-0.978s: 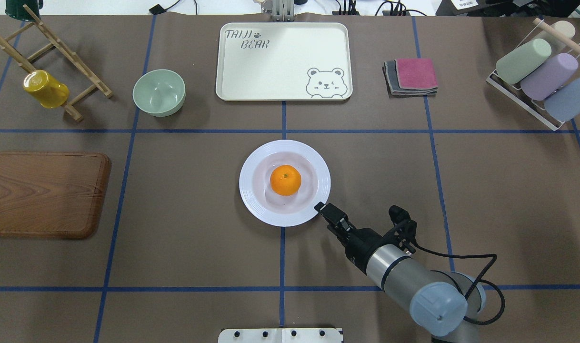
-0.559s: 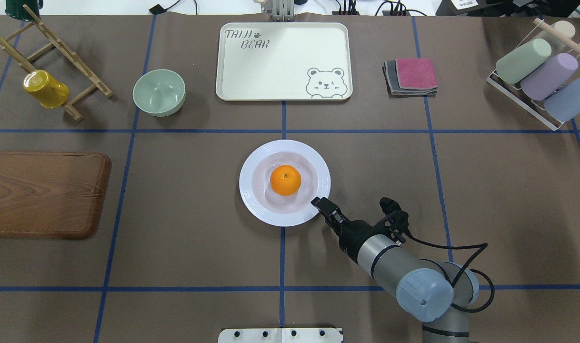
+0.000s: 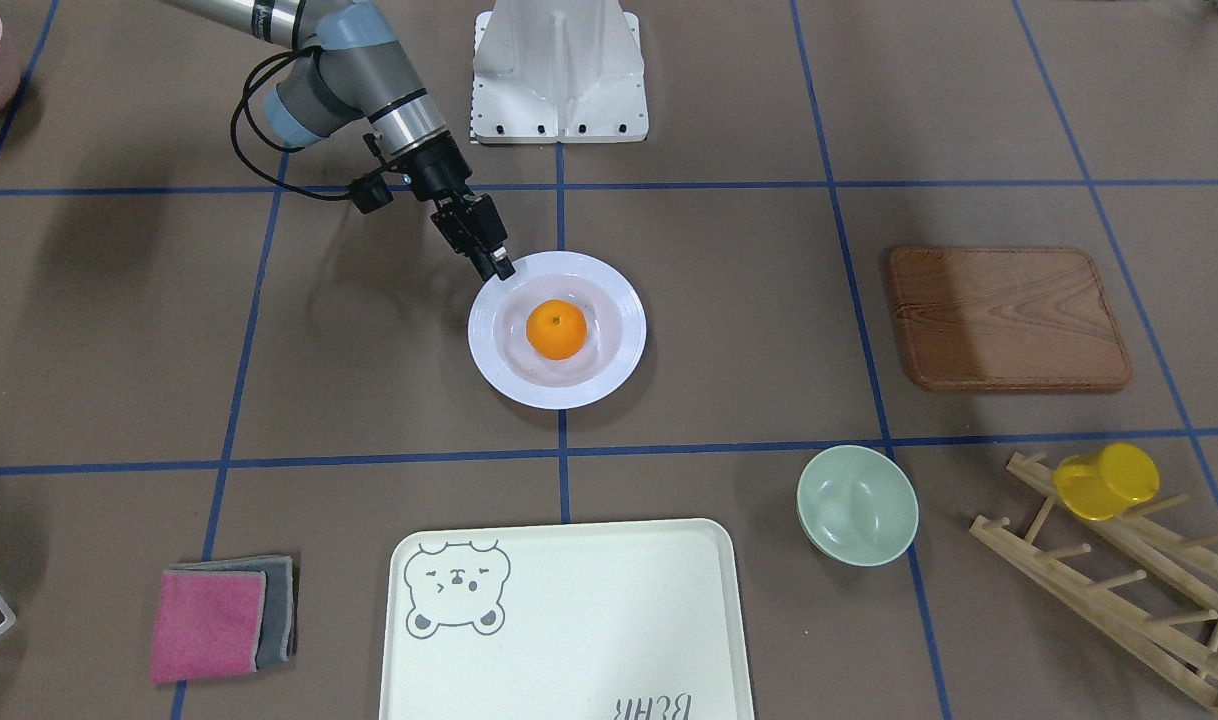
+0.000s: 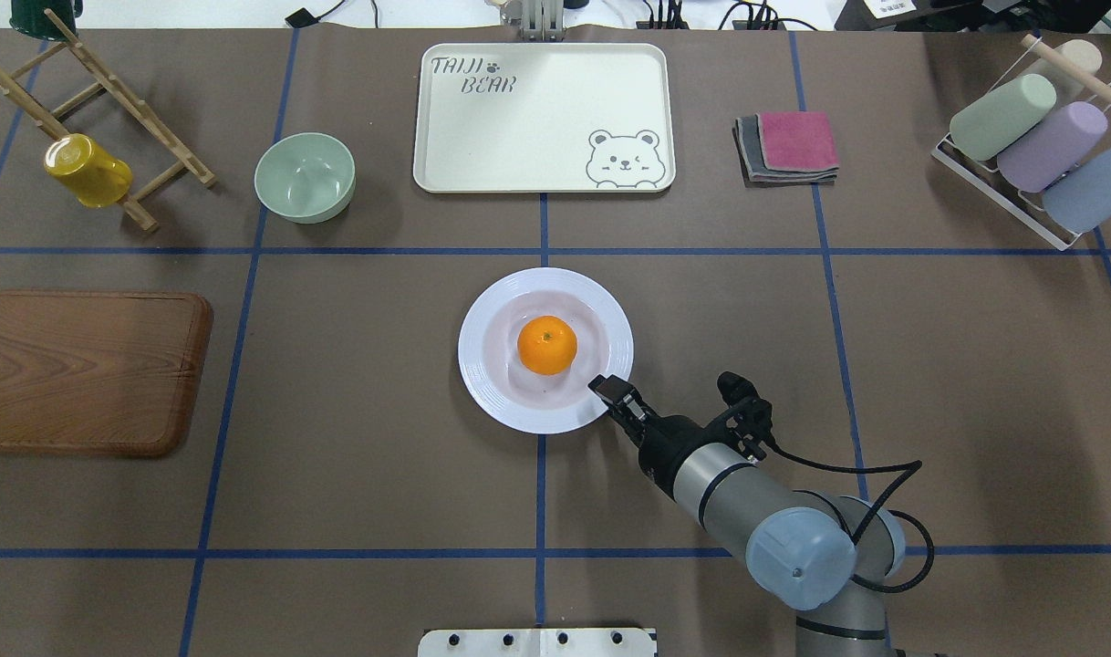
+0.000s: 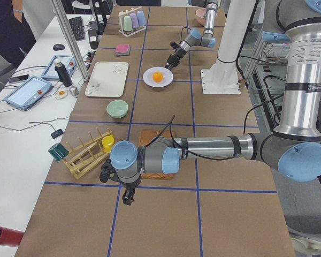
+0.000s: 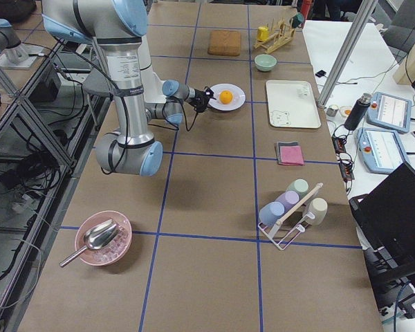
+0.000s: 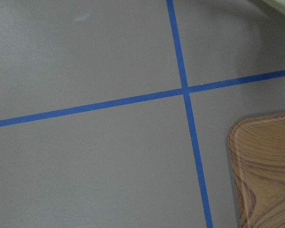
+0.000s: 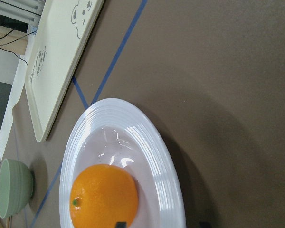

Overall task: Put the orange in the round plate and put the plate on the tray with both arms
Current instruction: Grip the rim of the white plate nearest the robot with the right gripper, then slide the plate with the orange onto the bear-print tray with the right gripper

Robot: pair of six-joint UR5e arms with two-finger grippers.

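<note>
The orange lies in the sunken centre of the white round plate, mid-table. My right gripper reaches the plate's near-right rim at a low slant. In the right wrist view its two dark fingertips stand apart, one inside the plate near the orange, the other outside, so it is open astride the rim. The cream tray lies bare at the far centre. My left gripper hangs over the table beside the wooden board, seen only in the exterior left view; I cannot tell its state.
A pale green bowl sits left of the tray, with a yellow cup on a wooden rack beyond it. The wooden board lies at the left. Folded cloths and a rack of pastel cups stand at the right.
My right gripper has slid forward and left, from just off the plate's edge to over its rim. The plate and orange have not moved.
</note>
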